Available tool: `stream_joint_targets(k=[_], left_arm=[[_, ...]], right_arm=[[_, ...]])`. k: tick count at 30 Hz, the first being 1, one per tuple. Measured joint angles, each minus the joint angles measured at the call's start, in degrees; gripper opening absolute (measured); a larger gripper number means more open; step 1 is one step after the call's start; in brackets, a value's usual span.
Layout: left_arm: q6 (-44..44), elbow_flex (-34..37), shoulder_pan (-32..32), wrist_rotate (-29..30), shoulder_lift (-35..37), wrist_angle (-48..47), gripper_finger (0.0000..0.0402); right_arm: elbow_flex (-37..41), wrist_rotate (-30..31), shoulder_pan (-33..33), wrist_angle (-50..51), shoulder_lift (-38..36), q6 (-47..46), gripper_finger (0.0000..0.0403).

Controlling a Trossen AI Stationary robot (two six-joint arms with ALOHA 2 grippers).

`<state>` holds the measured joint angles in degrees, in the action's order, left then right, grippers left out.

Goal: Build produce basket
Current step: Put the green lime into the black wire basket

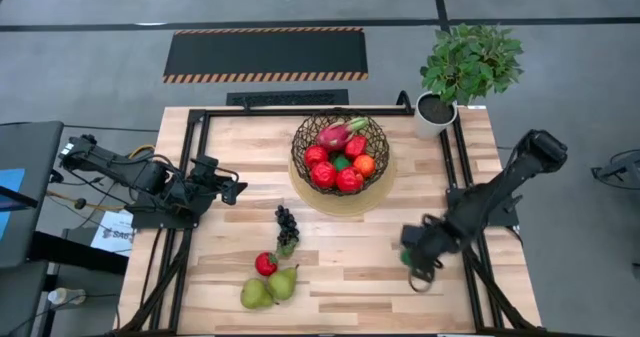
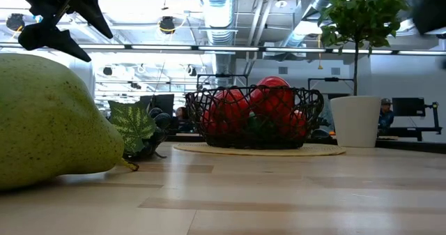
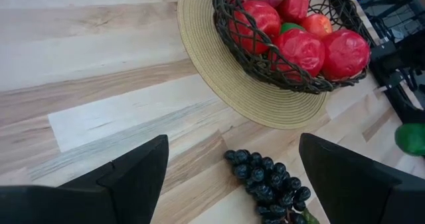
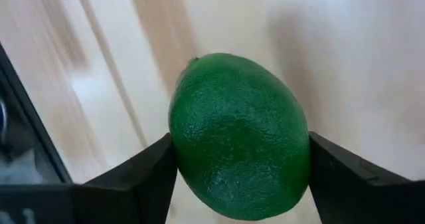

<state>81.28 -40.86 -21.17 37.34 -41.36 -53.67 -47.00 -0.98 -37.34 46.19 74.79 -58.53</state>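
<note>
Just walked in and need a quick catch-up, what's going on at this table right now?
A two-armed robot is filling a wire basket with toy produce. The right end effector has its fingers against both sides of a green lime near the table's right edge. The left end effector waits open on the left. The basket already holds red fruits, an orange and a dragon fruit. Grapes, a red fruit and two pears remain on the table.
</note>
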Motion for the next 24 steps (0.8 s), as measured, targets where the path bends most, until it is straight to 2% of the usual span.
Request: stream_joint_targets(k=[5,10,17,21,24], left_arm=[[0.00,0.02,0.00,0.04,0.00,0.00,0.0324],[0.00,0.02,0.00,0.07,0.00,0.02,0.0324],[0.02,0.01,0.00,0.35,0.01,0.16,0.0324],[0.00,0.00,0.00,0.83,0.04,0.26,0.0324],[0.00,0.00,0.00,1.05,-0.02,0.22,0.0324]], right_arm=[[-7.17,7.17,12.87,3.03,-3.06,14.48,0.0294],[-16.02,13.69,28.95,2.05,-4.34,29.79,0.0295],[-25.45,13.22,48.69,-3.34,0.29,50.39,0.0296],[-29.69,8.92,54.92,-5.95,7.29,57.24,0.0296],[-32.66,6.21,56.74,-7.38,13.75,60.18,0.0296]])
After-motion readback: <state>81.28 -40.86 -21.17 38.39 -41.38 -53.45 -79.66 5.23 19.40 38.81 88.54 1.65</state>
